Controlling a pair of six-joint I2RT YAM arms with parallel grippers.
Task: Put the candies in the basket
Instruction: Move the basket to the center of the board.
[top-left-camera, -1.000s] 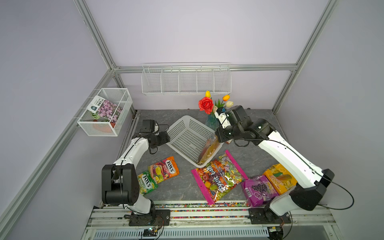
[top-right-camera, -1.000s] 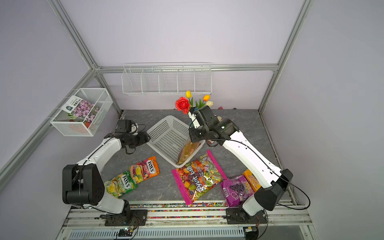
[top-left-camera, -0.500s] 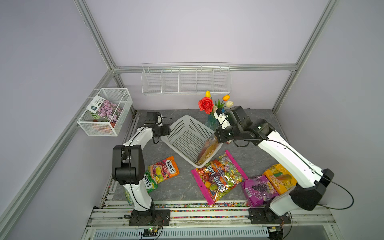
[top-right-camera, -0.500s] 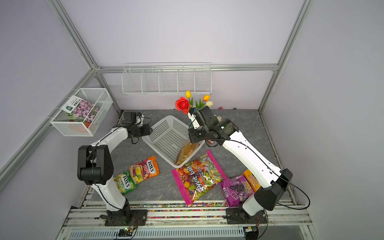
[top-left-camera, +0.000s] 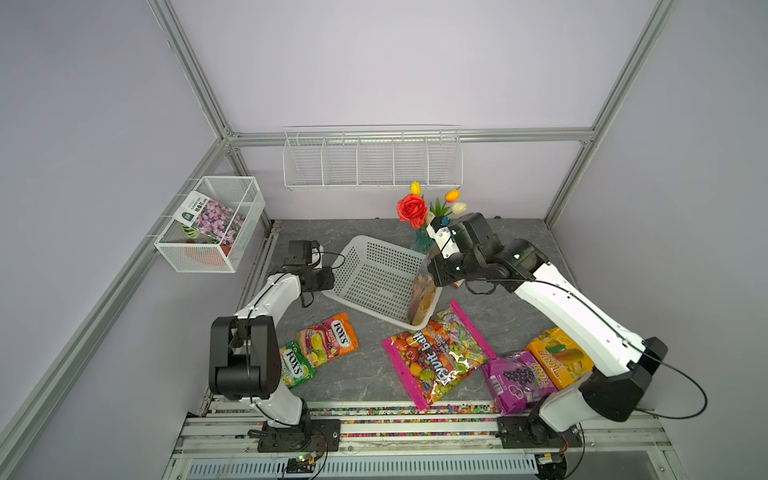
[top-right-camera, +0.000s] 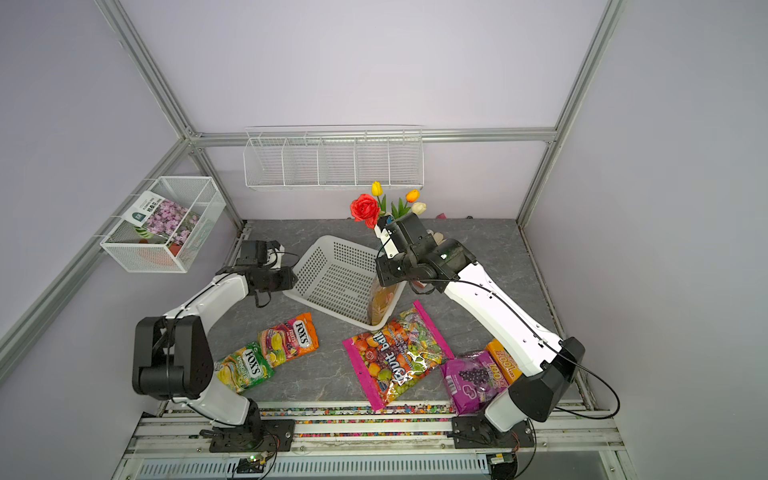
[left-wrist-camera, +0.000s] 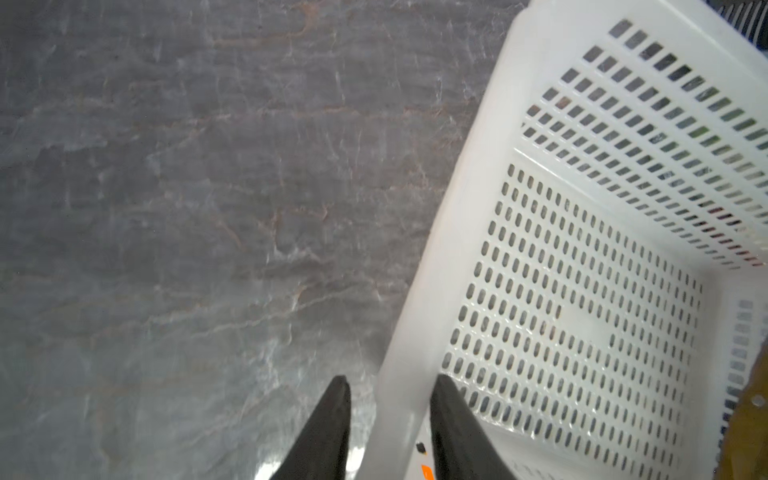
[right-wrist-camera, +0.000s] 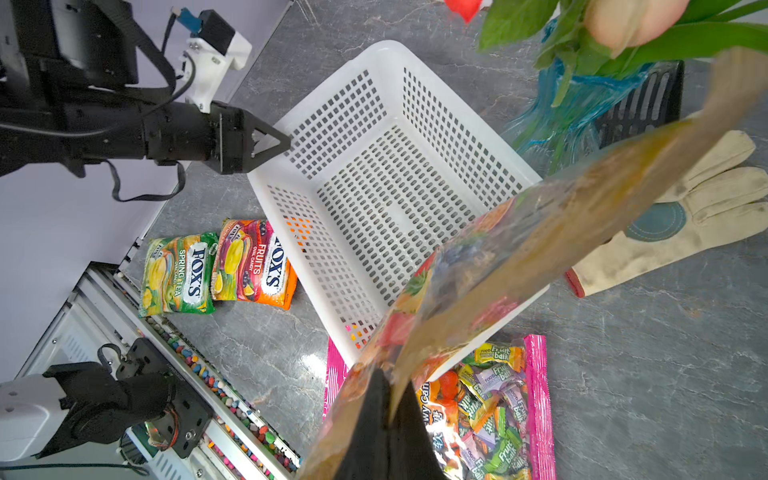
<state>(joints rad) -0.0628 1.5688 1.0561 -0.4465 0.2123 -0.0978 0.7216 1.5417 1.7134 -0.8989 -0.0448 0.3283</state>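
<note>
The white perforated basket (top-left-camera: 374, 278) (top-right-camera: 332, 274) (right-wrist-camera: 386, 199) lies mid-table. My left gripper (top-left-camera: 332, 276) (top-right-camera: 293, 278) (left-wrist-camera: 388, 380) straddles the basket's rim (left-wrist-camera: 457, 208), one finger inside and one outside, with a gap showing at the outer finger. My right gripper (top-left-camera: 432, 276) (right-wrist-camera: 390, 386) is shut on the red-gold fruit bag (top-left-camera: 422, 299) (right-wrist-camera: 540, 249), which hangs over the basket's right corner. On the table lie the pink-edged clear bag (top-left-camera: 436, 357), orange FOX'S (top-left-camera: 328, 338), green FOX'S (top-left-camera: 295, 365), purple grape (top-left-camera: 517, 380) and yellow mango (top-left-camera: 559, 361).
A vase of flowers (top-left-camera: 419, 212) stands right behind the basket, and a work glove (right-wrist-camera: 685, 224) lies beside it. A wire-mesh box (top-left-camera: 212, 224) hangs on the left wall and a divided wire rack (top-left-camera: 372, 160) on the back wall.
My left arm has stayed at the basket's left rim and its jaws have narrowed around it. The right gripper and its bag have barely moved.
</note>
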